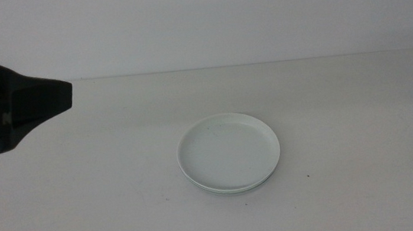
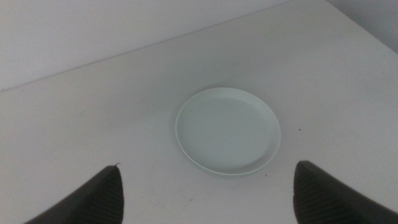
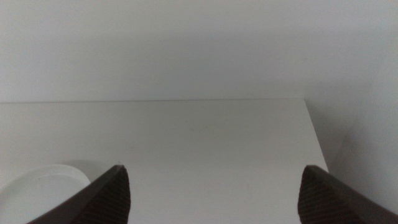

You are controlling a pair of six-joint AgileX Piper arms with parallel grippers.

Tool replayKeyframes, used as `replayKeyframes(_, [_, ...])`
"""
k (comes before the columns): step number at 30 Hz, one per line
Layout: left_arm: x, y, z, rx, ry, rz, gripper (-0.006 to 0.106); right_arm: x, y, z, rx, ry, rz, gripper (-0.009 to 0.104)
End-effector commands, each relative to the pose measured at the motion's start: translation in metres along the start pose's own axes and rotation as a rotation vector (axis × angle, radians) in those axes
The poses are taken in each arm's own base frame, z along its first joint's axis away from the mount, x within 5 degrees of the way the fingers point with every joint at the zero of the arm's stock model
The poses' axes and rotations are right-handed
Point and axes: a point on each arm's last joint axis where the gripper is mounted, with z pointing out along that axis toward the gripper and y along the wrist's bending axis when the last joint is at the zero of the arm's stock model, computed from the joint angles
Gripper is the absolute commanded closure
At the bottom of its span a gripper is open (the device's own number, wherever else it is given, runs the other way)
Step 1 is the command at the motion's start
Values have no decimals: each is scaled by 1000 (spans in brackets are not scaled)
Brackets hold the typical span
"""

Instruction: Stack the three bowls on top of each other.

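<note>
The bowls (image 1: 228,153) sit nested in one low stack in the middle of the table. The top one is pale whitish-green, and thin rims of the others show under its near edge. How many lie beneath I cannot tell. My left gripper (image 1: 58,96) hovers open at the table's left, well away from the stack. In the left wrist view the stack (image 2: 227,130) lies ahead of the left gripper (image 2: 208,165), whose jaws stand wide apart and empty. The right gripper (image 3: 214,168) is open and empty, out of the middle view. Its wrist view catches only an edge of the stack (image 3: 43,183).
The white table (image 1: 343,101) ends at a plain white wall behind. Its right edge (image 3: 317,137) shows in the right wrist view. A tiny dark speck (image 1: 307,175) lies near the stack.
</note>
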Motion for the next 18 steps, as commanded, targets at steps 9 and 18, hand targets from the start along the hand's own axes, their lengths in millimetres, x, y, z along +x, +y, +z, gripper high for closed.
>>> replayKeyframes(9, [-1,1,-7,-52,-127,-4,7,0,-1,0,5,-9,1,2])
replayKeyframes(18, [28,19,-34,-414,-258,18,7,0,-1,0,5,-9,1,2])
